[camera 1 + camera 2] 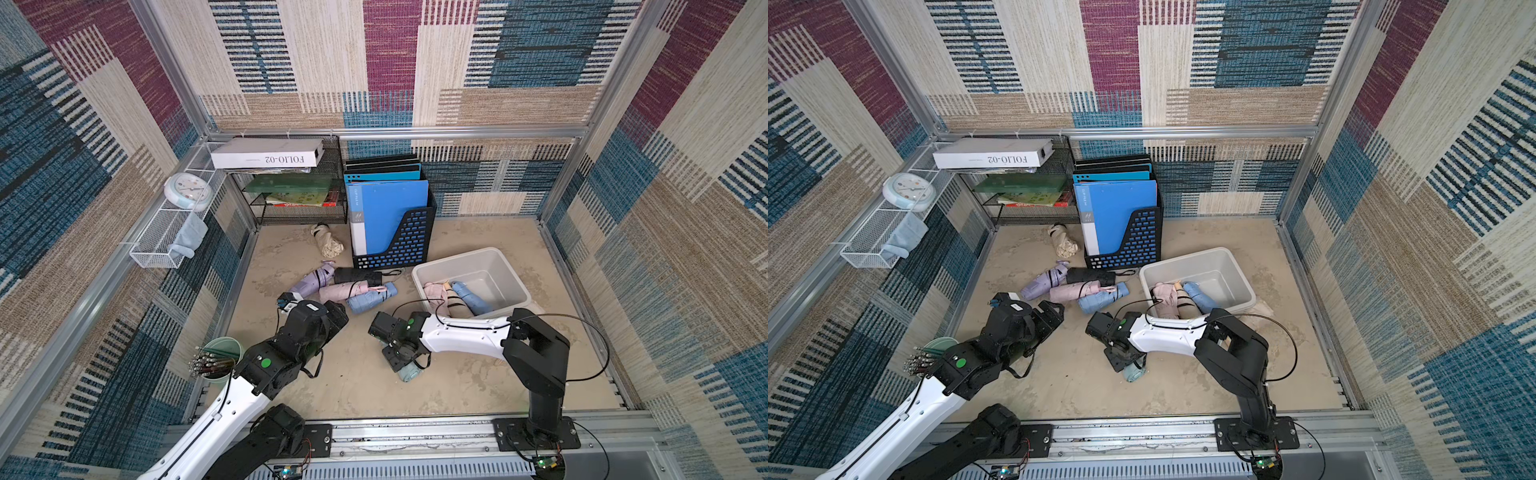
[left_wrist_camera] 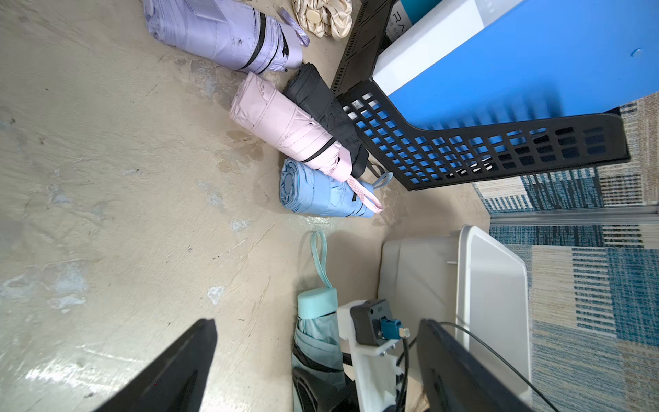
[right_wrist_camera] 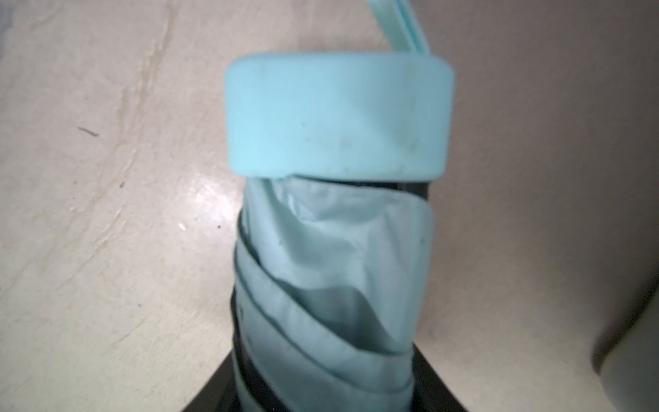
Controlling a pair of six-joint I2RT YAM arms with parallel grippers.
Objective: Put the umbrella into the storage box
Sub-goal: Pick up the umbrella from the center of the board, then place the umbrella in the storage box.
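Note:
A teal folded umbrella (image 3: 335, 249) with a mint cap lies on the floor (image 1: 409, 372) in front of the storage box (image 1: 513, 270), a light grey tub. My right gripper (image 3: 322, 388) reaches down over it, its black fingers pressed against both sides of the fabric. The tub holds a pink umbrella (image 1: 436, 297) and a blue one (image 1: 469, 297). My left gripper (image 1: 338, 313) hovers open and empty near a pile of lilac (image 1: 313, 280), black (image 1: 357, 276), pink (image 1: 340, 291) and blue (image 1: 370, 299) umbrellas. In the left wrist view, the teal umbrella (image 2: 317, 335) lies beside the tub (image 2: 499, 285).
A black perforated file holder (image 1: 399, 232) with blue folders stands behind the pile. A beige umbrella (image 1: 328, 243) lies by the black mesh shelf (image 1: 299, 195). A green pen cup (image 1: 220, 357) stands at the left front. A white wire basket (image 1: 166, 241) hangs on the left wall.

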